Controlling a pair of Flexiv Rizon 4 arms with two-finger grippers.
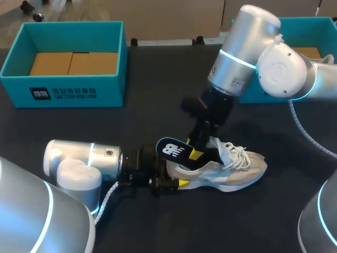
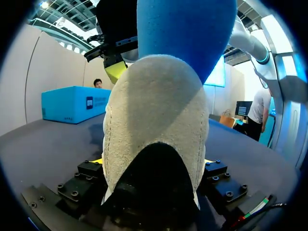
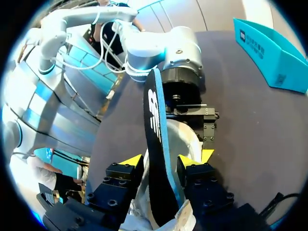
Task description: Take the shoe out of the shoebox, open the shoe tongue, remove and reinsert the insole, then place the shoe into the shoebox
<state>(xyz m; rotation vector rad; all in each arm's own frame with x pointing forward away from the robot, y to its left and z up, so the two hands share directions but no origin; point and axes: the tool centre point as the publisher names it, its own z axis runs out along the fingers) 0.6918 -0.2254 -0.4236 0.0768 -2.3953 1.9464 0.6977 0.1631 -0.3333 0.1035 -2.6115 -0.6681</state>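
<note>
While the left pincer [image 1: 169,174] clamps its heel, a cream sneaker [image 1: 231,171] with white laces lies lengthwise across the dark table [image 1: 158,110], toe toward the robot's right. The right pincer [image 3: 161,161] grips the black, blue-backed insole [image 1: 172,149], white logo showing, standing half out of the sneaker; white lettering marks the teal shoebox [image 1: 68,92] behind.

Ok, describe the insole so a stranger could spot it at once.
On the dark table, find the pale shoe at the front middle. The insole stands up from its opening, pinched in the right claw: the only flat piece, black one side, blue the other.
</note>
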